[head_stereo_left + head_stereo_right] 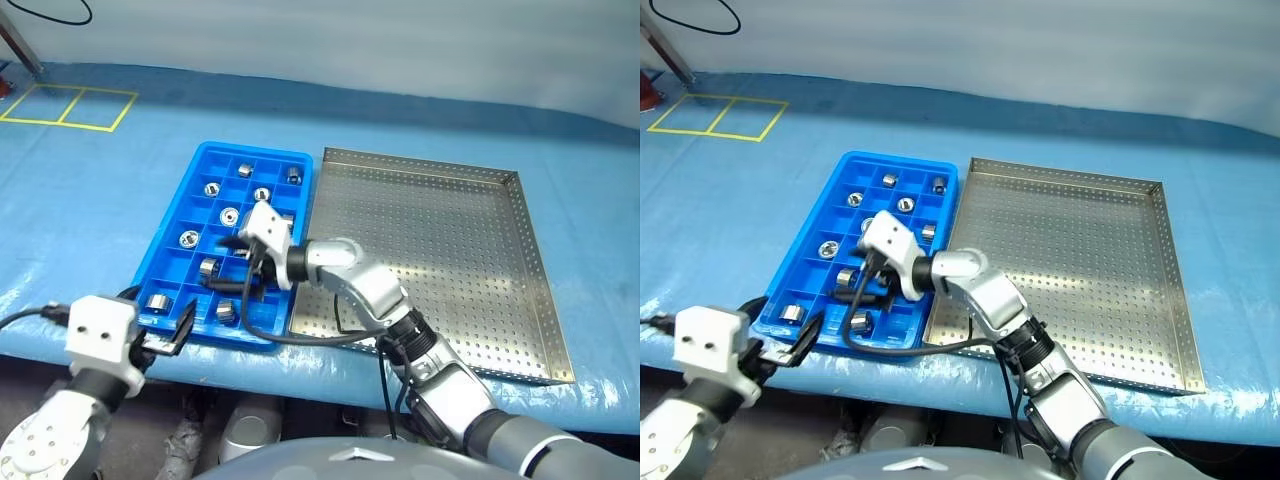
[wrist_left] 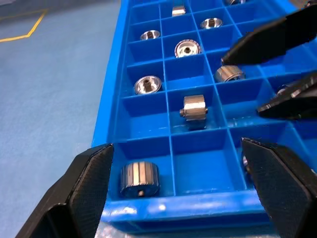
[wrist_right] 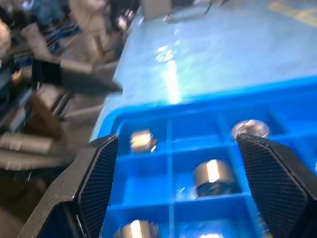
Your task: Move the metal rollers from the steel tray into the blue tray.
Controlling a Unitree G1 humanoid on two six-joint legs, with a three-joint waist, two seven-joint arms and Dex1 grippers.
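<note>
The right hand (image 1: 238, 262) hangs over the middle of the blue tray (image 1: 196, 165), fingers spread, gripping nothing. The left hand (image 1: 170, 335) sits at the tray's near edge, fingers wide apart and empty. The rollers (image 2: 194, 110) lie one to a compartment ahead of the left hand and under the right. Some stand on end with the bore up; others, like the nearest one (image 2: 139, 180), lie on their sides. The steel tray (image 1: 450, 240) lies beside the right arm, touching the blue tray, on the blue surface (image 1: 90, 200).
</note>
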